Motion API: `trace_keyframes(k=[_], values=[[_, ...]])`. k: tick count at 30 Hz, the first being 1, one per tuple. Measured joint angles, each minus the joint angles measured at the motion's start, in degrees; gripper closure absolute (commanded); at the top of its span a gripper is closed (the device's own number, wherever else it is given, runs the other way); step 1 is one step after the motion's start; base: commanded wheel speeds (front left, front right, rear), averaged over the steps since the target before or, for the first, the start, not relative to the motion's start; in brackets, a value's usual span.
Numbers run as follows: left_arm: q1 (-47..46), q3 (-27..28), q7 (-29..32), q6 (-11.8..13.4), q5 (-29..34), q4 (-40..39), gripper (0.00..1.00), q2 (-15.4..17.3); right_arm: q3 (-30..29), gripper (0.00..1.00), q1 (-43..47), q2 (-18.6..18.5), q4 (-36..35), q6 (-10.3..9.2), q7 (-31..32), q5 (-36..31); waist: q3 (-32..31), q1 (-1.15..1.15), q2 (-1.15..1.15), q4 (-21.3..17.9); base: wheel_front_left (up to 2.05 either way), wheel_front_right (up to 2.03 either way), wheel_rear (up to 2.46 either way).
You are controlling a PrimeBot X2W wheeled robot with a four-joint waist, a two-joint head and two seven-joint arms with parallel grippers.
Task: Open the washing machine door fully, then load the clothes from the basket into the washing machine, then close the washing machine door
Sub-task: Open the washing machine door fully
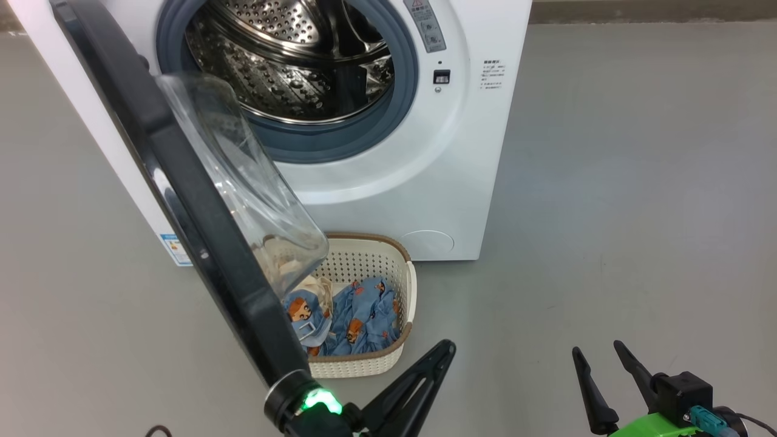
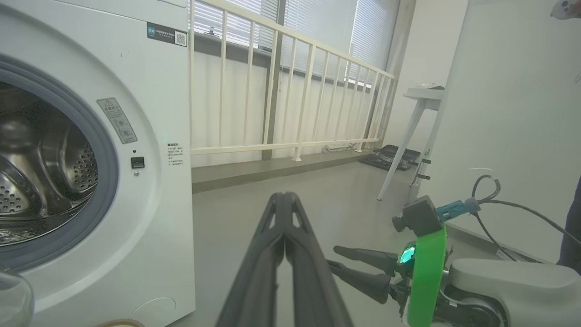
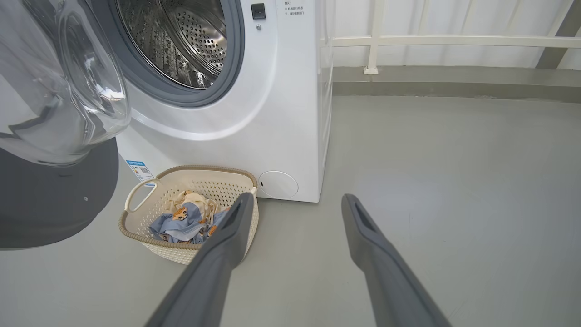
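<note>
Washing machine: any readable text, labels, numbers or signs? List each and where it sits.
Nothing is sharp enough to quote.
Grey warning sticker, triangle sign at its top, on the washing machine front beside the drum opening: lines too small.
Printed block right of the black latch slot: blurred.
Dark label with QR code, top corner: too small.
Blue label, low on the front behind the basket: too small.

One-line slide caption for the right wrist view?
Open right end effector above grey floor; clothes in the basket before the washing machine, door swung open.
</note>
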Motion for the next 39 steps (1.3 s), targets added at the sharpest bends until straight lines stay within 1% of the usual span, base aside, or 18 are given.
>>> trace_keyframes(k=[5, 9, 14, 18, 23, 28, 39], values=[[1.14, 0.79, 0.00, 0.00, -0.01, 3.35, 1.00, 0.03, 0.05, 0.00, -0.04, -0.23, 0.20, 0.00, 0.00, 0.09, 0.67, 0.00, 0.00, 0.38, 0.00, 0.00, 0.00], [1.40, 2.78, 0.01, 0.00, -0.01, 6.49, 1.00, 0.07, 0.05, 0.00, -0.05, -0.29, 0.24, 0.00, 0.00, 0.14, 1.12, 0.00, 0.00, 0.69, 0.00, 0.00, 0.00], [2.69, 7.32, 0.05, 0.00, 0.02, 10.46, 1.00, -0.34, 0.10, 0.00, -0.26, -0.30, 0.32, 0.00, 0.00, 0.20, 1.57, 0.00, 0.00, 1.01, 0.00, 0.00, 0.00], [3.13, 11.21, 0.05, 0.00, 0.27, 12.45, 1.00, -1.23, 0.13, 0.00, -0.42, -0.30, 0.32, 0.00, 0.00, 0.24, 1.84, 0.00, 0.00, 1.12, 0.00, 0.00, 0.00], [3.00, 14.73, 0.05, 0.00, 0.73, 14.11, 1.00, -2.12, 0.18, 0.00, -1.20, -0.31, 0.40, 0.00, 0.00, 0.42, 2.16, 0.00, 0.00, 1.21, 0.00, 0.00, 0.00], [2.43, 15.80, 0.05, 0.00, 1.23, 15.37, 1.00, -2.41, 0.29, 0.00, -1.25, -0.32, 0.51, 0.00, 0.00, 1.75, 2.65, 0.00, 0.00, 1.14, 0.00, 0.00, 0.00], [1.02, 16.44, 0.05, 0.00, 1.24, 16.01, 1.00, -3.45, 0.42, 0.00, -1.52, -0.33, 0.99, 0.00, 0.00, 2.10, 3.35, 0.00, 0.00, 1.14, 0.00, 0.00, 0.00]])
